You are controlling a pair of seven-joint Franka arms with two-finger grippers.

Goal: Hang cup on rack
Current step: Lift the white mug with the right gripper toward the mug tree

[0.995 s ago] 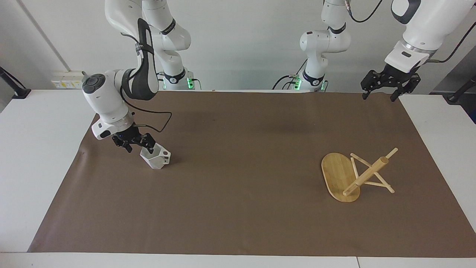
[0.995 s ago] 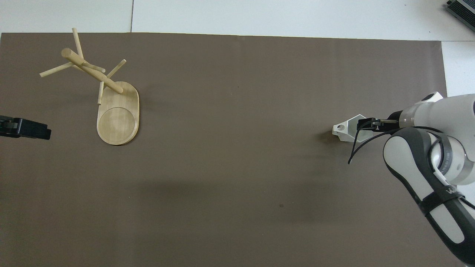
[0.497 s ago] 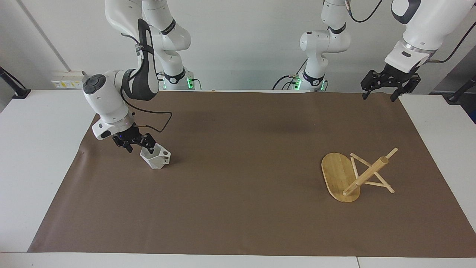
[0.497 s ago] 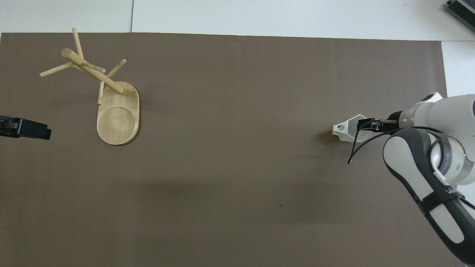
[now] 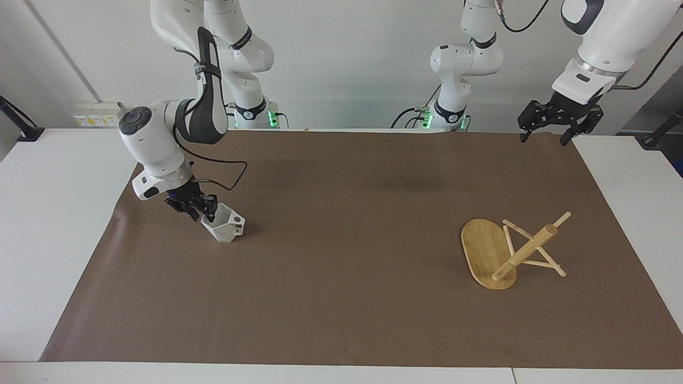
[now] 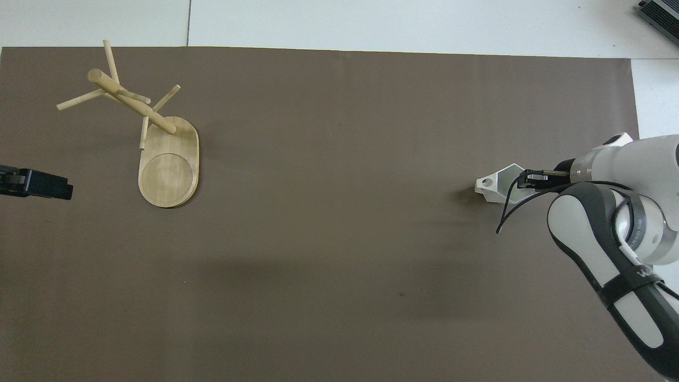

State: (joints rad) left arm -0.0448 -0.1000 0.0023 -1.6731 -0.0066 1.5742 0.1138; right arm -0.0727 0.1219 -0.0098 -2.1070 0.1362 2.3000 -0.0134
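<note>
Facing view: both arms, cup and rack on a brown mat.
Cup (image 5: pixel 225 226): white, faceted, boxy handle with a hole; tilted on the mat at the right arm's end of the counter (image 5: pixel 53 213).
Right hand (image 5: pixel 198 210): closing on the cup's rim.
Rack (image 5: pixel 512 250): pale bamboo, oval base, round post, thin pegs; upright at the left arm's end.
Left hand (image 5: pixel 549 140): released, waiting over the mat's edge.

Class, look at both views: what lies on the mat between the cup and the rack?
Nothing: between the cup and the rack there is only bare brown mat, clearest in the overhead view.
</note>
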